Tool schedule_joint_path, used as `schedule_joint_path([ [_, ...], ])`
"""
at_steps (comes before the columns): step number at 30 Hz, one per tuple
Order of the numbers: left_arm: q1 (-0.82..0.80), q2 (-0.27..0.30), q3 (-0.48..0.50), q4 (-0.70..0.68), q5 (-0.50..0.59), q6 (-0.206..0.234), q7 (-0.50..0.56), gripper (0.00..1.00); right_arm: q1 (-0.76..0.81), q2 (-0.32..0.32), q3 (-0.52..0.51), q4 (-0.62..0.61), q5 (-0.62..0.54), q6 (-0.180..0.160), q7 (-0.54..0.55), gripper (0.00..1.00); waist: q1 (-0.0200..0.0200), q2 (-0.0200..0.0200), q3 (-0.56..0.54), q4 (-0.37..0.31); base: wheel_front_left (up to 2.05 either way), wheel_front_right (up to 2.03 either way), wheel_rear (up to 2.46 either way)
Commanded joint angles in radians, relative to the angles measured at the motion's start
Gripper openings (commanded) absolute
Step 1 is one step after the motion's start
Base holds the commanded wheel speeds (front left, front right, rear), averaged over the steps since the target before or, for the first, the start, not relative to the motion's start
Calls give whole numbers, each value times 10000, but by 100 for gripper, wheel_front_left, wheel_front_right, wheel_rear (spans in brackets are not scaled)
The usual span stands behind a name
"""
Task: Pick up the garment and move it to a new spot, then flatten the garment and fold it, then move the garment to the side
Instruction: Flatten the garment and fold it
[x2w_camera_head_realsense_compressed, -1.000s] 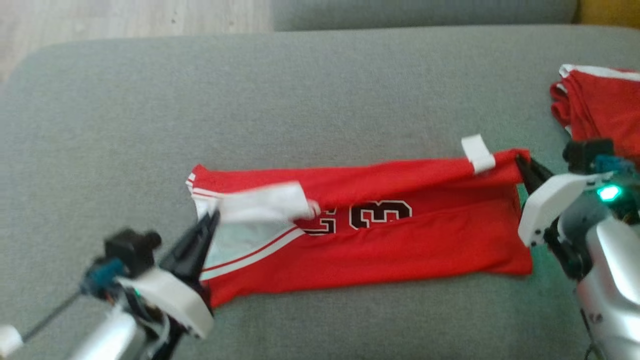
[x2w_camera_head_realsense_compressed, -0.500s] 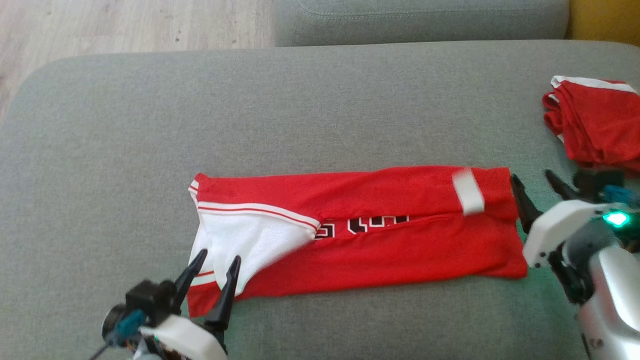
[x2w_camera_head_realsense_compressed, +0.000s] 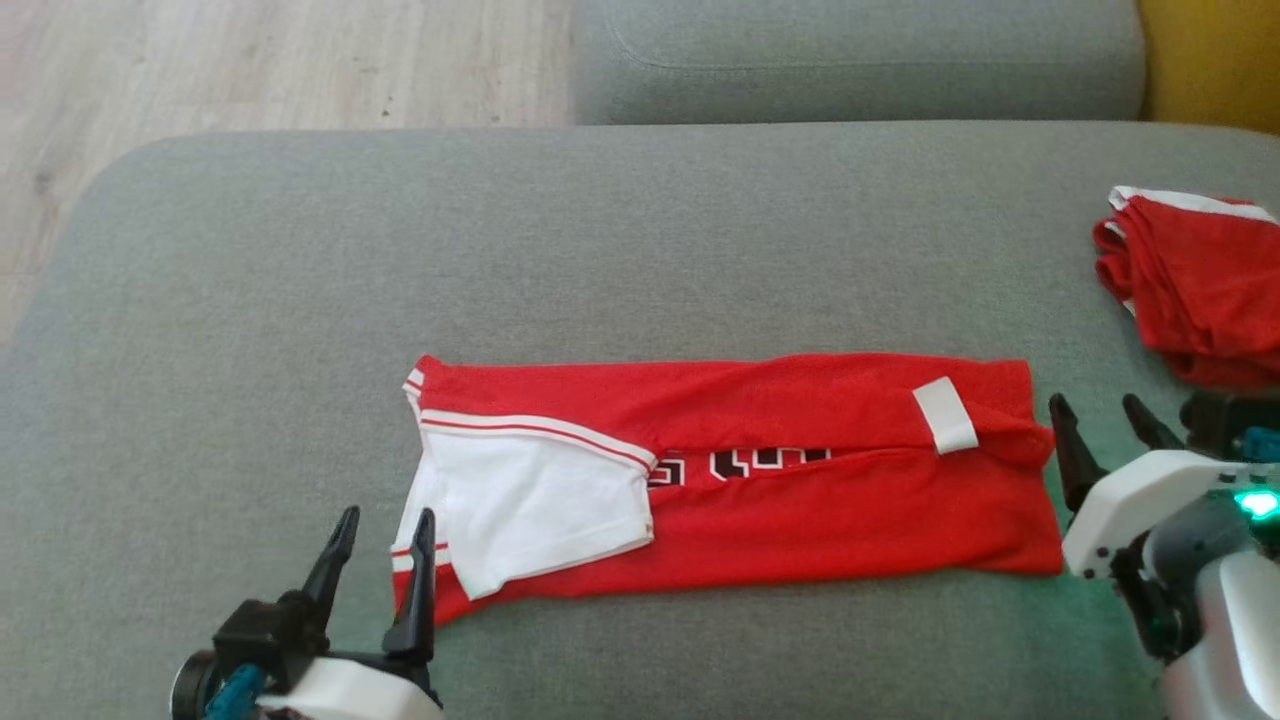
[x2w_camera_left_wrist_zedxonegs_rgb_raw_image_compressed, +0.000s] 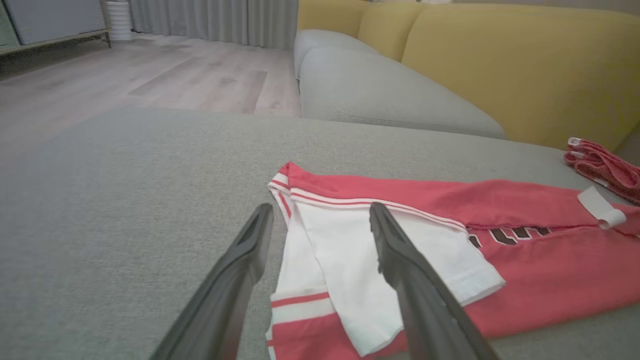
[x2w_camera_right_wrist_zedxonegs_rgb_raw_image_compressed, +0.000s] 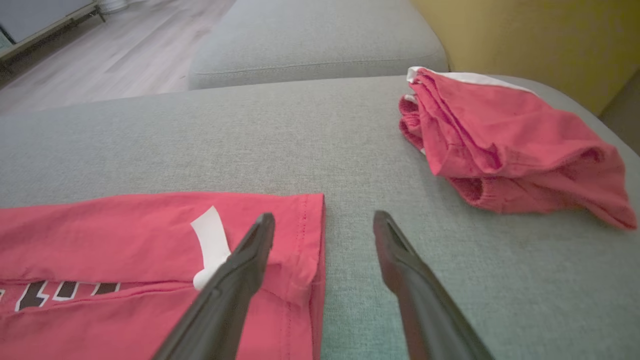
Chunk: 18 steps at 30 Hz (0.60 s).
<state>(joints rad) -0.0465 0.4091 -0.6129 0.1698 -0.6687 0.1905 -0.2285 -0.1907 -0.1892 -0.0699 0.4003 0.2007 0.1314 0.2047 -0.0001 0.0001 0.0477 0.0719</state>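
The red garment (x2w_camera_head_realsense_compressed: 800, 500) lies folded into a long strip on the grey sofa cushion (x2w_camera_head_realsense_compressed: 600, 250), between the left hand (x2w_camera_head_realsense_compressed: 388, 515) and the right hand (x2w_camera_head_realsense_compressed: 1092, 402), both spread apart and holding nothing.

- Red garment (x2w_camera_head_realsense_compressed: 800, 520): black characters (x2w_camera_head_realsense_compressed: 740, 463) with a white outline sit in the narrow gap between its two folded-in flaps. Only a thin strip of each shows, so none can be read.
- White tab (x2w_camera_head_realsense_compressed: 945, 415) on the garment's upper flap, near its right end: blank on the side that shows.
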Motion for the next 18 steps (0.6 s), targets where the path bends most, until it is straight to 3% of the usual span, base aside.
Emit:
schedule_joint_path([
  [1,-138,48,577,-415,-10,228,-176,100,-212,60,102,-318,-88,-7,138,100,1,-1,-54,118,0,0,0],
  [8,210,-54,846,-910,44,695,-247,100,-694,450,-589,794,-467,-7,331,100,1,-1,34,507,0,0,0],
  [18,510,15,1132,-1411,121,1040,-285,100,-1289,1011,-1572,2799,-1218,-7,-536,100,1,-1,194,1046,0,0,0],
])
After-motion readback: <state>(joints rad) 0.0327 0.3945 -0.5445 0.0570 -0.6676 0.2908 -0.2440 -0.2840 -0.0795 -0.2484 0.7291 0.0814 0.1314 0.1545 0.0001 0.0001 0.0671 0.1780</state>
